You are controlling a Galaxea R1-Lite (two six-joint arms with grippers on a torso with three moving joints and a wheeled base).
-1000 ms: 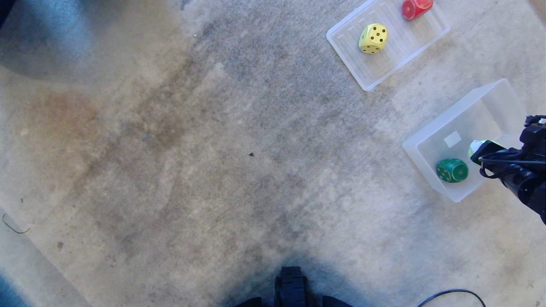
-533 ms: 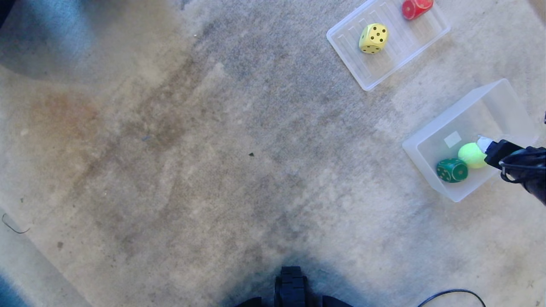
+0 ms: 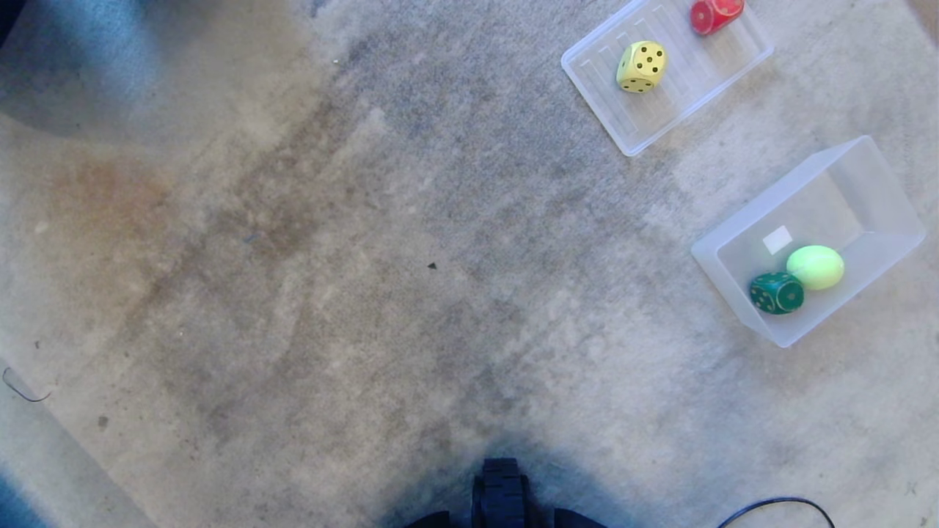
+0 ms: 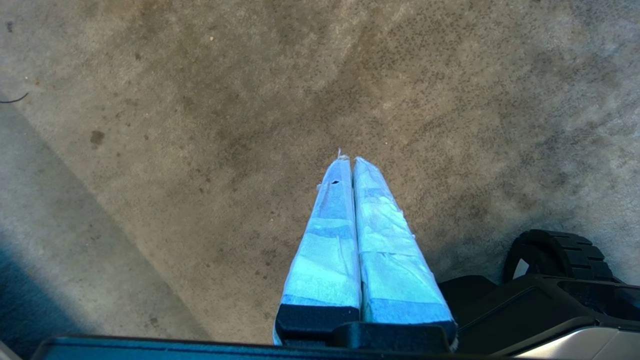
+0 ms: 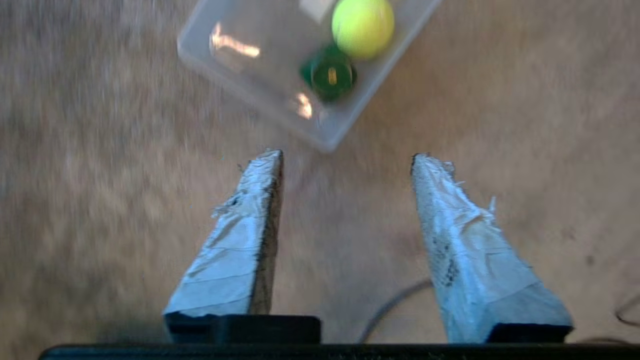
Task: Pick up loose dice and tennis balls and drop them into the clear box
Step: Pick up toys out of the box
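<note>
The clear box (image 3: 884, 191) stands on the carpet at the right, holding a green die (image 3: 777, 292) and a tennis ball (image 3: 815, 267) side by side. A yellow die (image 3: 642, 66) and a red die (image 3: 716, 14) lie in the shallow ribbed tray (image 3: 653, 125) at the back right. Out of the head view, my right gripper (image 5: 346, 159) hangs open and empty over bare carpet, with the box (image 5: 260, 95), ball (image 5: 363, 27) and green die (image 5: 328, 74) ahead of its tips. My left gripper (image 4: 347, 160) is shut and empty, parked above the carpet beside the base.
A black wheel of my base (image 3: 503, 497) shows at the near edge, with a black cable (image 3: 777, 508) on the floor to its right. A thin wire (image 3: 22, 389) lies at the left. Stained carpet (image 3: 330, 279) fills the middle.
My right gripper let the tennis ball drop into the clear box beside the green die, then pulled back to the right and left the head view.
</note>
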